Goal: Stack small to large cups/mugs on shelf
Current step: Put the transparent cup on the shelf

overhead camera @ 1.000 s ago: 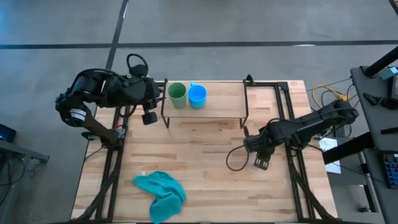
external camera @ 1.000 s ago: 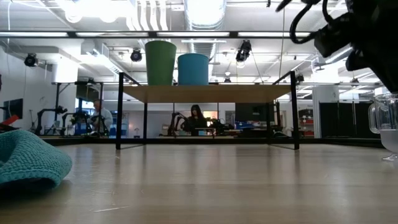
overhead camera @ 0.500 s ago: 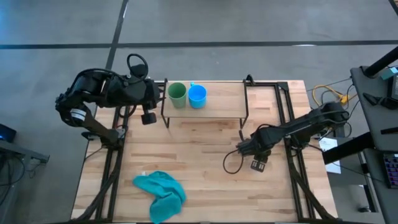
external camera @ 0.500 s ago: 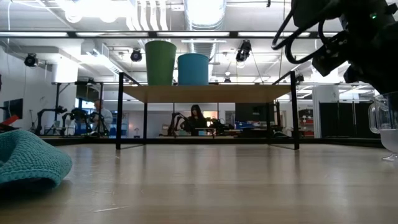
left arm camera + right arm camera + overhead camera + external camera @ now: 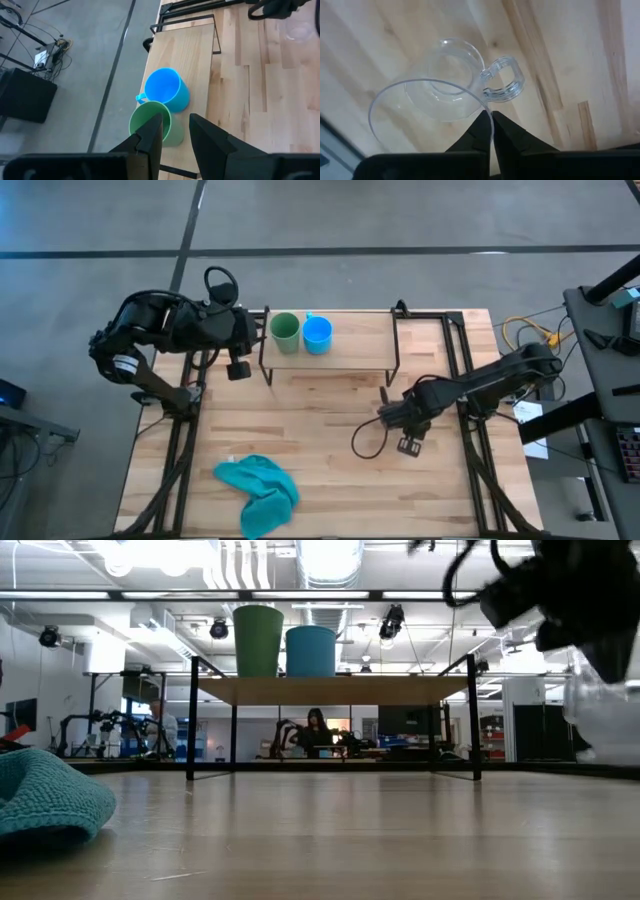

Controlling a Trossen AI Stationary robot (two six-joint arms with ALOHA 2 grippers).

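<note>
The clear glass mug (image 5: pixel 445 85) hangs in my right gripper (image 5: pixel 491 125), over the table's right half in front of the shelf; in the low view the mug (image 5: pixel 605 715) shows blurred at the right edge. The green tumbler (image 5: pixel 285 330) and the blue mug (image 5: pixel 317 334) stand upright side by side at the left end of the shelf (image 5: pixel 350 350), also seen as tumbler (image 5: pixel 150 122) and blue mug (image 5: pixel 165 92). My left gripper (image 5: pixel 175 137) is open, waiting off the shelf's left end (image 5: pixel 238 366). My right gripper holds the glass mug by its rim (image 5: pixel 487 111), just beside the handle (image 5: pixel 505 85). One finger is inside the mug and one outside, coming from above and pointing down. The mug hangs mouth up below the fingers, lifted clear of the table in the low view.
A teal cloth (image 5: pixel 260 492) lies crumpled near the table's near left corner, cloth (image 5: pixel 45 802). A black cable loop (image 5: pixel 365 442) trails under the right arm. The right half of the shelf's board is bare wood. Black frame rails run along both table sides.
My right gripper has moved toward the table's left, closing on the glass mug. The mug has come up off the table and travelled left with it. The left arm, tumbler and blue mug have stayed still.
</note>
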